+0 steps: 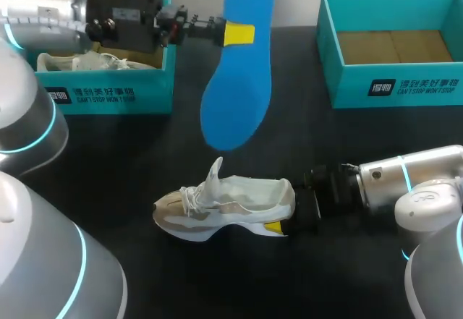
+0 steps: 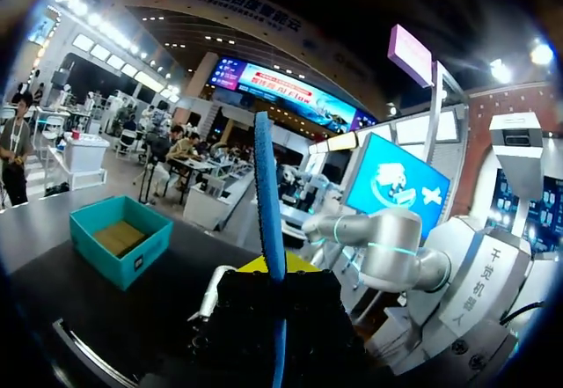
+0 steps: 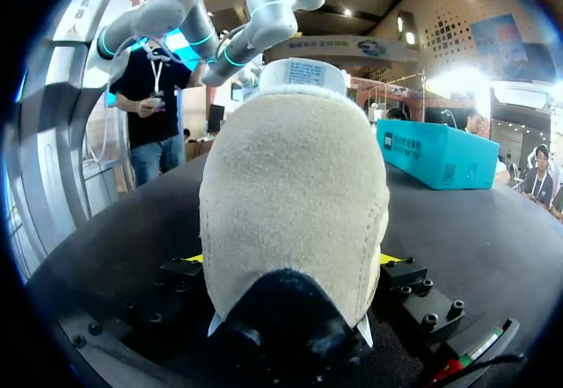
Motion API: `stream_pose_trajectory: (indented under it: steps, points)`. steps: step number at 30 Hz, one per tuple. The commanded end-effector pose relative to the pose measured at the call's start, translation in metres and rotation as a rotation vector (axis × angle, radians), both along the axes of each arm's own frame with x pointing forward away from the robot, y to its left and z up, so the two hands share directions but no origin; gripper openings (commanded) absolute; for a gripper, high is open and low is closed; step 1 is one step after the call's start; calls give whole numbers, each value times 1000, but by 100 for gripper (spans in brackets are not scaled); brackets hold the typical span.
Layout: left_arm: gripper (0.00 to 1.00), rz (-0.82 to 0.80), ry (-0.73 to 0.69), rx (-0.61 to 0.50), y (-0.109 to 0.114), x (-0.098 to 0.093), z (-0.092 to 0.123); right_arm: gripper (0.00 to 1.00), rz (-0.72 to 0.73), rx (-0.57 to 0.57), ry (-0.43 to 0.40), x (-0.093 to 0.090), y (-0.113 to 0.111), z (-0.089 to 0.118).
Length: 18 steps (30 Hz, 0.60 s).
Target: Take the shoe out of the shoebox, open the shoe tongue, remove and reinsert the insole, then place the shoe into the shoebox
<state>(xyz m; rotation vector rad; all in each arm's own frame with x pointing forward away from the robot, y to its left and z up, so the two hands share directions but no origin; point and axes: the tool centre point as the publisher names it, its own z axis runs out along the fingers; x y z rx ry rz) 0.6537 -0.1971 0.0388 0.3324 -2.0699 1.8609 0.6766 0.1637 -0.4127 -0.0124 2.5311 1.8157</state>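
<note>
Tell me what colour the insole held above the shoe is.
Bright blue insole, clearest in the head view, pinched by the left hand above the shoe.

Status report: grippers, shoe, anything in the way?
Left gripper: jaws shut on blue insole, held over table. Right gripper: jaws shut on shoe at heel, upright on table. Nothing between insole and shoe.

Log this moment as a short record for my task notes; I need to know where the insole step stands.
blue insole: out of the shoe, hanging in the air above the table
left gripper: fingers shut on the insole near its middle
shoe: on the table, tongue pulled up
right gripper: fingers clamp the heel
right shoebox: open, no shoe inside
left shoebox: holds a second shoe
step: insole not yet reinserted
</note>
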Motion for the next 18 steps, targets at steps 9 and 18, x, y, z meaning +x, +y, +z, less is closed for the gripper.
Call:
stream_pose_trajectory:
  steps: [9,18]
  points:
    - [0,15,47,11,29,-20,21,0,0,-6,0,-1,2,1]
    - [0,35,71,1,24,-28,23,0,0,-6,0,-1,2,1]
